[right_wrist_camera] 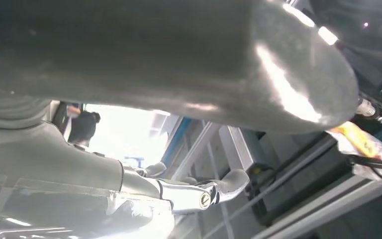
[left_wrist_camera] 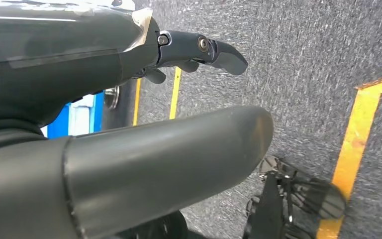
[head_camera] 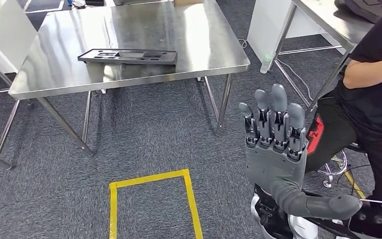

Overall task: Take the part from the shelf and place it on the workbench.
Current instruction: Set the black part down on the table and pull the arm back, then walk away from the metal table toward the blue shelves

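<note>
my right hand (head_camera: 278, 149) is raised, fingers straight and apart, holding nothing; my left hand (left_wrist_camera: 129, 149) hangs above the carpet, also holding nothing. the part (head_camera: 128, 56) lies on the workbench (head_camera: 204, 45), well beyond my right hand

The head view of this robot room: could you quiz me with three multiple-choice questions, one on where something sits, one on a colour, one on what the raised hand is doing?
1. Where does the flat black moulded tray lie?
A. on the carpet
B. on the shiny steel table
C. in the robot's hand

2. What colour is the tape rectangle on the grey carpet?
A. yellow
B. blue
C. white

3. What state is the robot's grey right hand in?
A. gripping the tray
B. raised, fingers straight, holding nothing
C. pressing on the table

Answers: 1 B, the tray rests on the tabletop near its front edge. 2 A, the tape is plainly yellow. 3 B, the fingers stand extended with nothing in them.
</note>
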Robot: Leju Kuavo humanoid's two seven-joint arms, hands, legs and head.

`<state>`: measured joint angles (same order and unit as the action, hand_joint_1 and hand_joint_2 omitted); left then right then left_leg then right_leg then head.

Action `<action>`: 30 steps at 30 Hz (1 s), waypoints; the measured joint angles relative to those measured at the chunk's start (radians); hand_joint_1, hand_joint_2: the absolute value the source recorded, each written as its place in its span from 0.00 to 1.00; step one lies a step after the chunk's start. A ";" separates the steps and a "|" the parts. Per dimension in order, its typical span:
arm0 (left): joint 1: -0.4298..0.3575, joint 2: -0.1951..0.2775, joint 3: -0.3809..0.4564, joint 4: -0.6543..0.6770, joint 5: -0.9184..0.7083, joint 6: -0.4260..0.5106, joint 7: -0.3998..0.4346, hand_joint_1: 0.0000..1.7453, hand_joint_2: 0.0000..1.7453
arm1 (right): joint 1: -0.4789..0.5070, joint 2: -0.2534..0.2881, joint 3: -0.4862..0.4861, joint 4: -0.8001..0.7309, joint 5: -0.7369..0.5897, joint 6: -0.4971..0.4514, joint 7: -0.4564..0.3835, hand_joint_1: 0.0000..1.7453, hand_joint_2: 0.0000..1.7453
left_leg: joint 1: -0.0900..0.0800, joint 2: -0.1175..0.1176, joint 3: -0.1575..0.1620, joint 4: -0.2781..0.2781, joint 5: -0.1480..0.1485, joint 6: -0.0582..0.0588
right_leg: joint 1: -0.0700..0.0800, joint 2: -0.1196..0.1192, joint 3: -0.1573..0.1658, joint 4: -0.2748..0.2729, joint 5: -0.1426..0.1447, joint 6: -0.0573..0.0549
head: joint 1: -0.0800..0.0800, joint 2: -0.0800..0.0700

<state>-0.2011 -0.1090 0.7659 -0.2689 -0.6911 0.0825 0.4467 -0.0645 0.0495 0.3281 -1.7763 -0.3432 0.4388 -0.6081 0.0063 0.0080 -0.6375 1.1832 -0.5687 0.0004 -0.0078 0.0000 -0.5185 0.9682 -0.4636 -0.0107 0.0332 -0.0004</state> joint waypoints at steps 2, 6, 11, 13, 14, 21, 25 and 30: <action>0.006 0.001 0.000 0.000 0.003 0.001 0.000 0.00 0.00 | 0.000 0.000 0.001 0.001 0.000 0.001 0.000 0.00 0.00 | 0.002 -0.007 -0.042 0.095 -0.027 -0.002 | 0.001 0.025 -0.007 0.003 0.004 -0.002 | -0.001 0.000; 0.009 0.002 0.001 0.000 0.010 0.005 0.000 0.00 0.00 | -0.005 0.004 0.002 0.002 -0.004 0.001 0.004 0.00 0.00 | 0.011 -0.047 0.048 -0.090 0.084 0.003 | 0.003 0.074 -0.013 0.015 0.006 0.001 | -0.001 0.000; 0.009 0.003 0.002 0.000 0.014 0.014 0.000 0.00 0.00 | -0.016 0.008 0.008 0.002 -0.007 0.001 0.011 0.00 0.00 | 0.010 -0.053 0.080 -0.181 0.105 0.021 | 0.003 0.113 -0.048 0.024 0.015 0.034 | 0.000 0.000; 0.009 0.002 0.002 0.000 0.015 0.015 0.000 0.00 0.00 | -0.020 0.008 0.008 0.003 -0.007 0.001 0.013 0.00 0.00 | 0.012 -0.028 0.079 -0.189 0.113 0.036 | 0.006 0.072 -0.076 0.069 -0.011 0.037 | 0.004 0.000; 0.010 0.002 0.002 0.000 0.015 0.015 0.000 0.00 0.00 | -0.022 0.008 0.008 0.003 -0.008 0.001 0.013 0.00 0.00 | 0.011 -0.014 0.078 -0.190 0.114 0.041 | 0.005 0.042 -0.100 0.123 -0.039 0.035 | 0.006 0.000; 0.013 0.003 0.003 0.000 0.019 0.016 0.000 0.00 0.00 | -0.026 0.008 0.009 0.009 -0.008 0.001 0.015 0.00 0.00 | 0.005 0.075 0.074 -0.189 0.115 0.043 | -0.003 -0.028 -0.078 0.131 -0.046 0.065 | 0.010 0.000; 0.013 0.003 0.003 0.000 0.023 0.016 0.000 0.00 0.00 | -0.030 0.011 0.011 0.010 -0.007 -0.007 0.022 0.00 0.00 | -0.003 0.112 0.077 -0.187 0.113 0.025 | 0.009 -0.048 -0.020 0.014 -0.008 0.045 | 0.009 0.000; 0.018 0.005 0.003 0.000 0.030 0.016 0.000 0.00 0.00 | -0.016 0.015 0.007 0.017 0.063 -0.093 0.030 0.00 0.00 | 0.010 0.015 0.024 -0.047 0.017 -0.001 | -0.008 0.003 -0.018 0.005 0.008 0.017 | 0.006 0.000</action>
<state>-0.1833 -0.1041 0.7692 -0.2687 -0.6616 0.0984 0.4467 -0.0809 0.0643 0.3351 -1.7598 -0.2806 0.3454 -0.5784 0.0161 0.0228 -0.6132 1.1364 -0.5519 -0.0009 -0.0161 0.0027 -0.5368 0.9737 -0.4557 0.0061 0.0395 -0.0004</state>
